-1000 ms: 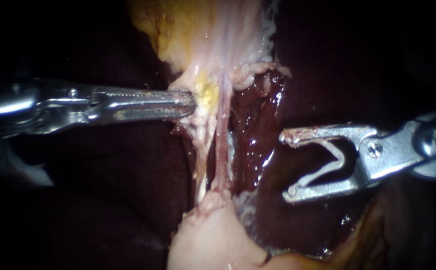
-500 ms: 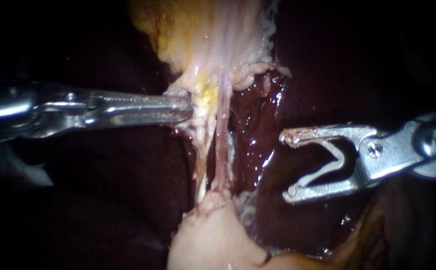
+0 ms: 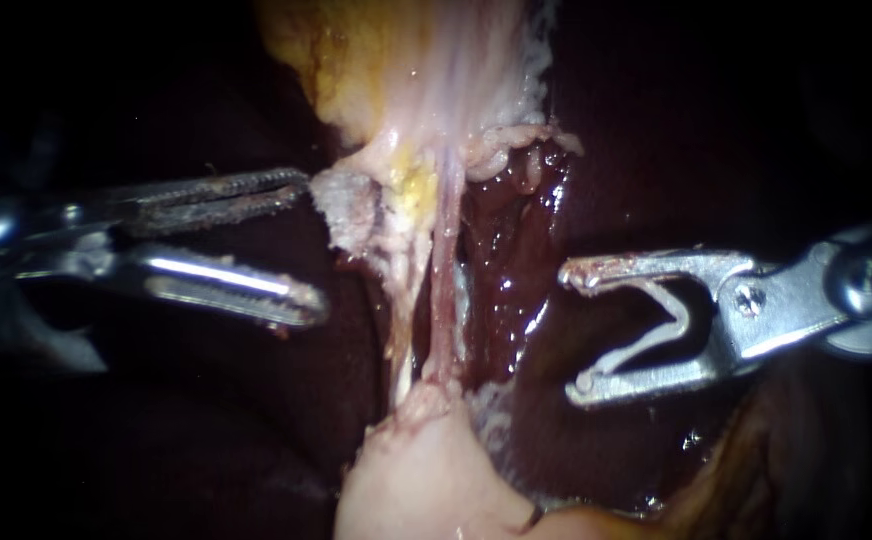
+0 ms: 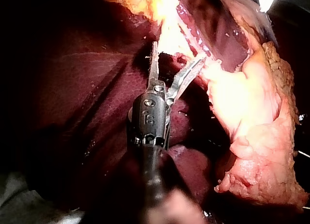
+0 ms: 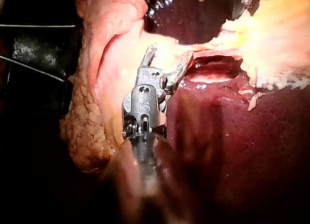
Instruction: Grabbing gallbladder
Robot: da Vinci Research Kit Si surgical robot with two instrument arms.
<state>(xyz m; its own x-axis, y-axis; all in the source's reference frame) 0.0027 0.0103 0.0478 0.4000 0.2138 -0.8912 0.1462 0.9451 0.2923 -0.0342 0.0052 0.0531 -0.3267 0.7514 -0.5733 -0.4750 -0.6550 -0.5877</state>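
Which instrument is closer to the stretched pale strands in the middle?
The left instrument, coming in from the view's left: its tip sits right beside the frayed pale tissue. The right instrument stands farther off, with dark red tissue in between.

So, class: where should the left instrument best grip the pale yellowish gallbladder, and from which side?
Take the frayed whitish flap at the narrow lower end of the pale yellowish gallbladder, from the left. It juts toward the open left instrument, clear of the thin stretched tubes, so a bite there looks safest.
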